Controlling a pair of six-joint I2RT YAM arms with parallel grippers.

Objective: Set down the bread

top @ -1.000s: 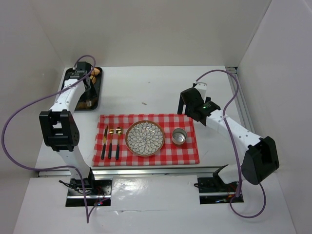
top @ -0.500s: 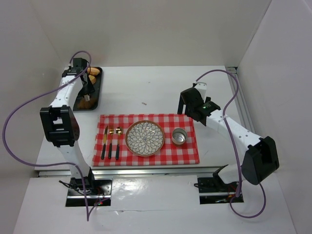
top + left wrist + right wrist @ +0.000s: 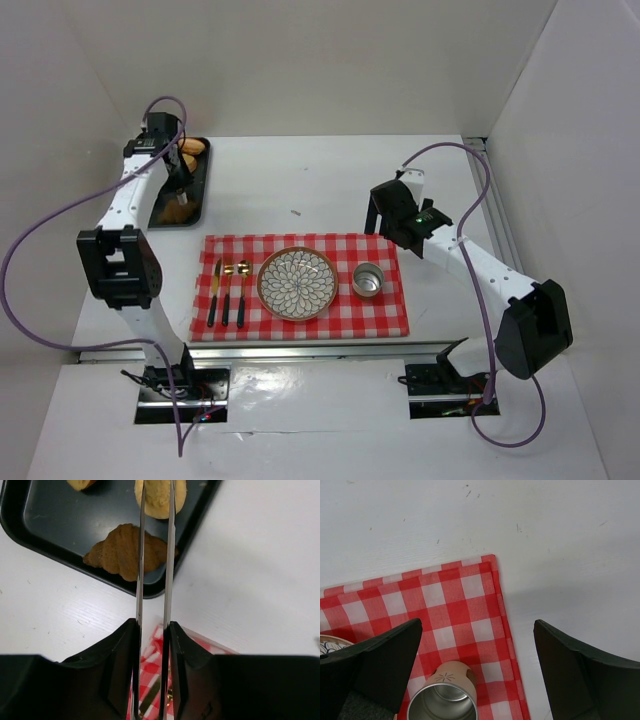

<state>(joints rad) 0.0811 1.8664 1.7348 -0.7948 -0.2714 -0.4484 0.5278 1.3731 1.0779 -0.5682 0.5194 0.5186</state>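
The left gripper [image 3: 157,490] hangs over the black tray [image 3: 40,525] at the far left corner of the worktop [image 3: 320,180]. Its long thin jaws stand a narrow slit apart with a pale roll pinched between them, and their tips run off the top of the wrist view. More bread lies in that tray: a brown croissant [image 3: 120,555] near the tray's rim and part of another piece [image 3: 82,484] beside it. The right gripper [image 3: 477,625] hovers with jaws spread wide over the far right corner of the checked cloth [image 3: 445,605], above a metal cup [image 3: 445,700]. A patterned plate [image 3: 297,283] sits mid-cloth, with cutlery [image 3: 228,295] to its left.
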